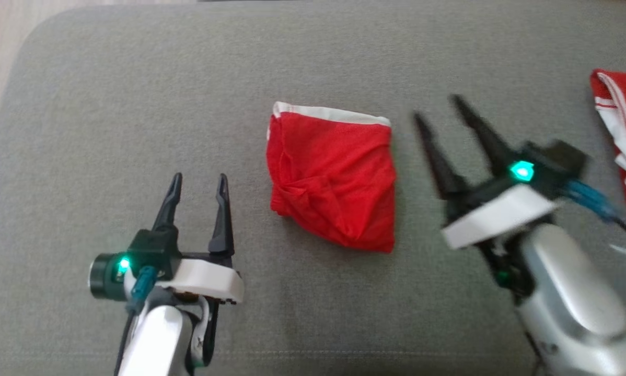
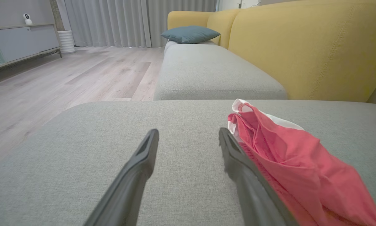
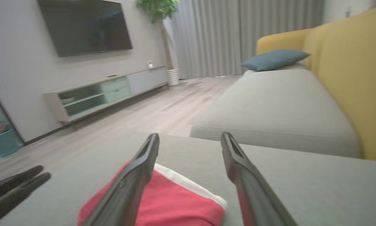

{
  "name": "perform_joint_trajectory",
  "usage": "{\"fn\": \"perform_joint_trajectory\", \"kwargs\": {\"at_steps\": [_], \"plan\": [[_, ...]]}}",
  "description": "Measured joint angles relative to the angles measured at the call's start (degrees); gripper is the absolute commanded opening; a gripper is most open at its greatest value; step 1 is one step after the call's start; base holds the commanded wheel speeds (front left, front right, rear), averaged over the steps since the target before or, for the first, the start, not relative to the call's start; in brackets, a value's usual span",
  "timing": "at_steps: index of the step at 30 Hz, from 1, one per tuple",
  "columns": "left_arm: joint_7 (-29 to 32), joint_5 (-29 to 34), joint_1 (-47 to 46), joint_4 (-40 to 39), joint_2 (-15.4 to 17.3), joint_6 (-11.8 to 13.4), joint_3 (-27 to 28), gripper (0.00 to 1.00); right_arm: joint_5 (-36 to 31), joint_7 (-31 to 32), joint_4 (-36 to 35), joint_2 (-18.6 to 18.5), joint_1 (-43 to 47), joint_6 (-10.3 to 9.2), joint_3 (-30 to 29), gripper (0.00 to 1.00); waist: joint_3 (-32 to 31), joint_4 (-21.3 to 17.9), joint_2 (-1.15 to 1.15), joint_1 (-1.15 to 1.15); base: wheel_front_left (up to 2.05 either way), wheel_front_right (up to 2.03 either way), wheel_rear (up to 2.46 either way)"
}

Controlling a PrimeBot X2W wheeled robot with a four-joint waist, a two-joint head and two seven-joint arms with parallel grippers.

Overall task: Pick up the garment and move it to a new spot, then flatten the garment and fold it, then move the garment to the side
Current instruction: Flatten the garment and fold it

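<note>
Red garment (image 1: 334,183) lies as a compact folded bundle, white band along its far edge, about midway on the grey cushion (image 1: 109,104). Left gripper (image 1: 199,178) sits near its left side, jaws released, nothing between them. Right gripper (image 1: 436,108) is just beside its right edge, blurred, jaws spread and empty. Judgement: the fold looks done, and the move to the side is the step in hand. Next move calls for a grip through all layers so the bundle doesn't fall open. Second red-and-white cloth (image 1: 624,136) lies at the cushion's right edge, apart. One container: teal basket (image 3: 2,146) on the floor, contents too blurred to tell.
</note>
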Motion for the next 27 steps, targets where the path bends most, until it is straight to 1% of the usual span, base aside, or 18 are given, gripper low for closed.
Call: {"fn": "perform_joint_trajectory", "kwargs": {"at_steps": [6,10,13,17,27], "plan": [[0.0,0.0,0.1,-0.1,0.9,0.4,1.1,1.00,-4.1,0.8,-5.0,0.2,9.8,0.00,-13.0,1.00,-0.6,-1.9,0.00,0.00,0.00,0.00,0.00],[0.0,0.0,0.3,-0.3,1.3,0.7,1.2,1.00,-6.1,2.6,-8.3,1.2,15.5,0.00,-18.2,1.00,-1.0,-2.8,0.00,0.00,0.00,0.00,0.00],[0.0,0.0,0.4,-0.3,1.6,0.7,1.3,1.00,-6.8,3.2,-10.5,2.8,18.7,0.00,-20.0,1.00,-1.2,-3.3,0.00,0.00,0.00,0.00,0.00],[0.0,0.0,0.7,-0.3,1.7,0.7,1.3,1.00,-7.6,4.2,-12.6,4.2,20.5,0.00,-21.0,1.00,-1.6,-3.7,0.00,0.00,0.00,0.00,0.00],[0.0,0.0,1.6,-0.3,2.2,0.7,1.2,1.00,-8.2,6.0,-14.6,4.5,21.1,0.00,-21.7,1.00,-1.9,-3.8,0.00,0.00,0.00,0.00,0.00]]}}
